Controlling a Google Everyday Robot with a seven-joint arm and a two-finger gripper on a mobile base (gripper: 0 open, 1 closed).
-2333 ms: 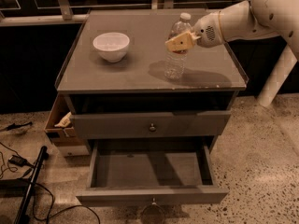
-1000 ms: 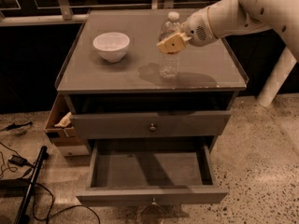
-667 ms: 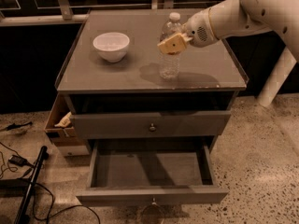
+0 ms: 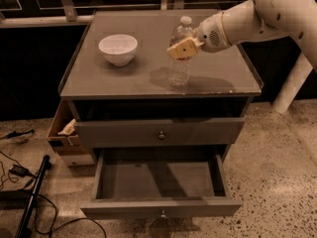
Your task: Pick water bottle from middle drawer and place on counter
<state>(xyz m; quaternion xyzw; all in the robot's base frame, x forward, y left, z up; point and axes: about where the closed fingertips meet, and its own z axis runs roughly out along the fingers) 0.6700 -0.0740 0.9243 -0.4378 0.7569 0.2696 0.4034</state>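
Observation:
The water bottle (image 4: 179, 72), clear with a white cap, stands upright on the counter (image 4: 124, 81), right of centre. My gripper (image 4: 182, 48) reaches in from the right on the white arm, and its tan fingers (image 4: 179, 50) are closed around the bottle's upper body. The bottle's base appears to rest on the counter top. The middle drawer (image 4: 158, 181) is pulled out below with nothing lying on its grey floor, and its small pull is at the front centre.
A white bowl (image 4: 118, 48) sits on the counter's left half. A closed grey drawer front with a round knob (image 4: 161, 134) is above the open drawer. A cardboard box (image 4: 62, 129) stands at the cabinet's left. Cables (image 4: 20, 172) lie on the floor at left.
The gripper and the bottle moved a little to the left across the counter, then held still over the last second.

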